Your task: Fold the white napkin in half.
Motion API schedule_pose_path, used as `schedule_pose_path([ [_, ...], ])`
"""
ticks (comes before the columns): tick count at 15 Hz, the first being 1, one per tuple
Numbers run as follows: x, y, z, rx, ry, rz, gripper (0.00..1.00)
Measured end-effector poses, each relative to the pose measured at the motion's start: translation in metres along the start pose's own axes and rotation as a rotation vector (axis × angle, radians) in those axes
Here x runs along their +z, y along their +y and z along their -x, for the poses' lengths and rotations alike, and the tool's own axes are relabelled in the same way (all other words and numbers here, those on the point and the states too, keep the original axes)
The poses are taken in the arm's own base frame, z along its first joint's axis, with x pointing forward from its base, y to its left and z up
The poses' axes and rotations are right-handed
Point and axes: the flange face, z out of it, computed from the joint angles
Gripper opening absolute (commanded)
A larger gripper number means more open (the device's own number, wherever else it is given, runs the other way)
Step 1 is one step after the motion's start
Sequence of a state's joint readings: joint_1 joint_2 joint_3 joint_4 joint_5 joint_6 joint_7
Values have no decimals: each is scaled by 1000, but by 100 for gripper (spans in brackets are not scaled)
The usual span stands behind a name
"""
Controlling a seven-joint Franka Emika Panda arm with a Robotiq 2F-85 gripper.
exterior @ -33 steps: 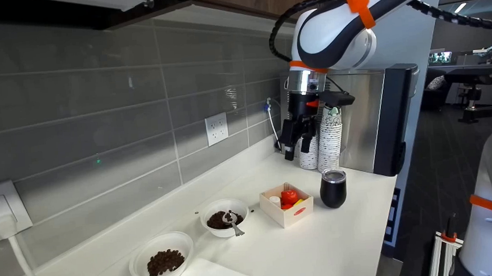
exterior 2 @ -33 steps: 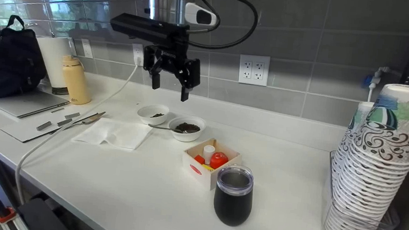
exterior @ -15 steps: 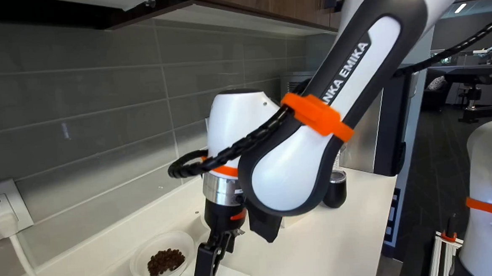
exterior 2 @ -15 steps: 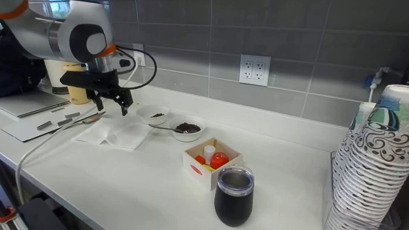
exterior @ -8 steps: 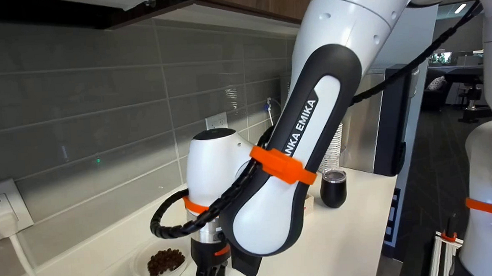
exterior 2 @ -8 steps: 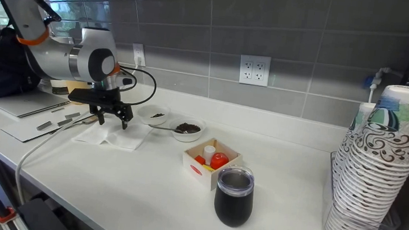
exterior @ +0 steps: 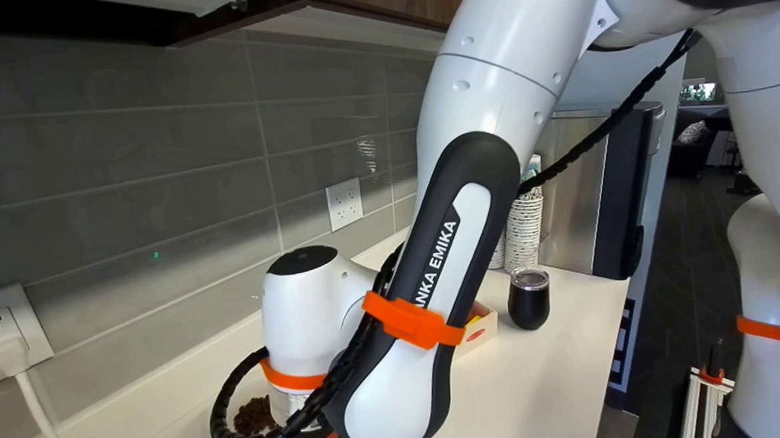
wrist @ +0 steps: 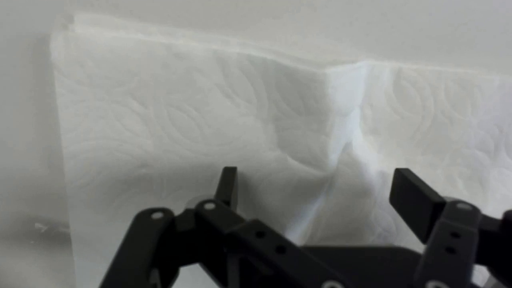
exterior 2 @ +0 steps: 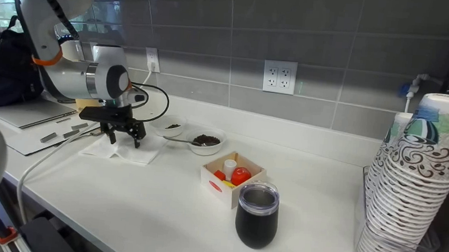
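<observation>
The white napkin [exterior 2: 127, 153] lies under my empty, wide-spread pincer [wrist: 316, 182], left of the middle in an exterior view, and only my wrist view shows the curly lines [wrist: 184, 122] pressed into it.

Free counter [exterior 2: 124, 202] lies between white napkin [exterior 2: 124, 152] and front edge [exterior 2: 66, 218]; two bowls [exterior 2: 202, 151] and a cable [exterior 2: 20, 188] obstruct opposite sides

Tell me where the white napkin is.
In an exterior view, the white napkin lies left of centre on the counter, beneath the open jaws and left of the bowl with the spoon.
</observation>
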State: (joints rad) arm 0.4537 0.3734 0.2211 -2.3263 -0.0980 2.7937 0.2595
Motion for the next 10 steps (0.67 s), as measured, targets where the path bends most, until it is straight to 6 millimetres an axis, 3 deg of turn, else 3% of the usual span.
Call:
schedule_pose_path([
  [3, 11, 1, -5, -7, -8, 17, 42],
  [8, 7, -3, -14, -15, 9, 36, 5],
  [10, 5, -5, -16, -20, 15, 37, 0],
])
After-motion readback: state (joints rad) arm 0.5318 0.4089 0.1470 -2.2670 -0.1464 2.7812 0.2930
